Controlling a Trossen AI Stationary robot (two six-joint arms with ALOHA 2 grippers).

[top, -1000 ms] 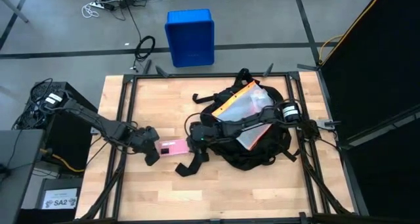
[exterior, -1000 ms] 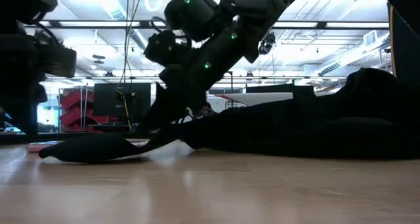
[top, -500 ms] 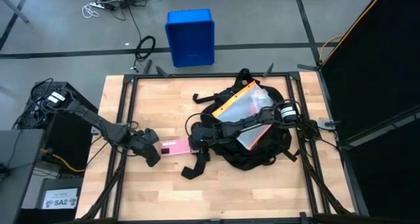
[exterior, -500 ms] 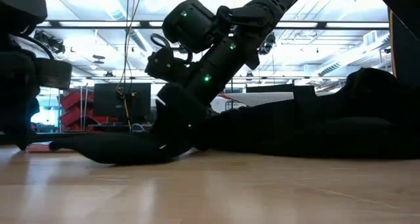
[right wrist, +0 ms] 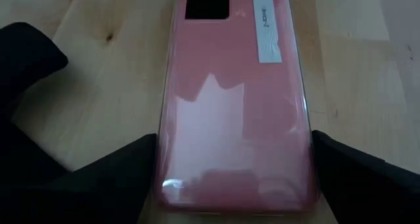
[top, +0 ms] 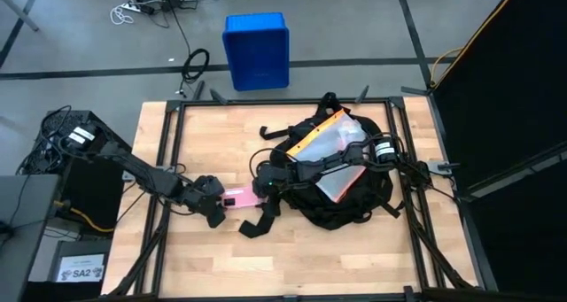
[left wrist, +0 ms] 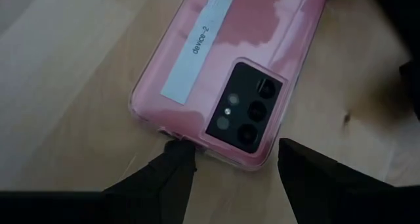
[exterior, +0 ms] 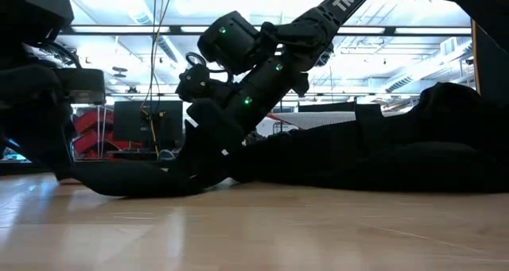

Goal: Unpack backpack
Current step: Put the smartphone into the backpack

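Your backpack (top: 341, 174) lies slumped toward the worktop's (top: 204, 143) right edge, its flap open over an orange-edged clear pouch (top: 332, 143). A pink phone (left wrist: 230, 73) lies face down near the worktop's middle. Your right claw (right wrist: 230, 184) is released, fingers straddling the phone's end. Your left claw (left wrist: 233, 165) sits at the camera end, spread; one fingertip (left wrist: 180, 152) seems to touch the case.

Left gripper (top: 218, 208) and right gripper (top: 257, 192) are both sitting low mid-table, facing each other, fingers spread.
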